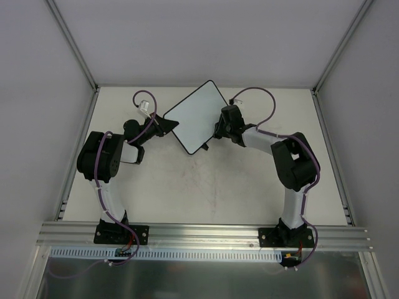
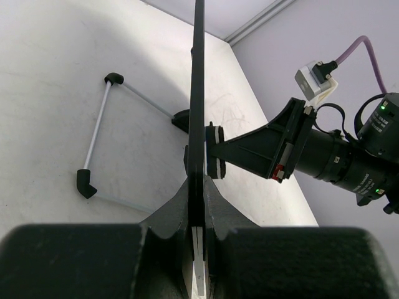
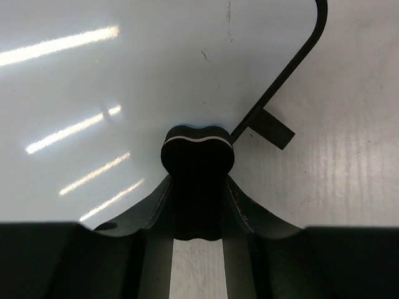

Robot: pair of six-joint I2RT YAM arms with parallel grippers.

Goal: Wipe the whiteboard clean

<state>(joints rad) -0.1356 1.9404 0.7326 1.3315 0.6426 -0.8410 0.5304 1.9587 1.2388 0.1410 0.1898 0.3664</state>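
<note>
**A:** From above, where's the whiteboard point(image 1: 196, 115)?

**B:** Toward the far middle of the counter point(image 1: 218, 187), held up between the two arms. I can't tell whether any corner touches down. The left hand point(image 1: 167, 124) pinches its left edge, I'd say to brace it. The right hand point(image 1: 219, 129) sits against its right side.

**A:** Room to move?

**B:** There's bare counter on the near side, and both arms stand well apart from the enclosure walls point(image 1: 37, 93).

**A:** Left wrist view?

**B:** The board is edge-on, clamped between that hand's fingers point(image 2: 173, 210). The right hand pushes squarely on the opposite face, so the clamp probably resists that push.

**A:** And the right wrist?

**B:** Its fingers hold a small black eraser point(image 3: 197, 146) against the white face. The black rim point(image 3: 299, 62) curves just to the right, and a foot point(image 3: 274, 129) juts past it. Faint marks point(image 3: 204, 56) show above. With the edge so near, strokes should go up and left.
</note>
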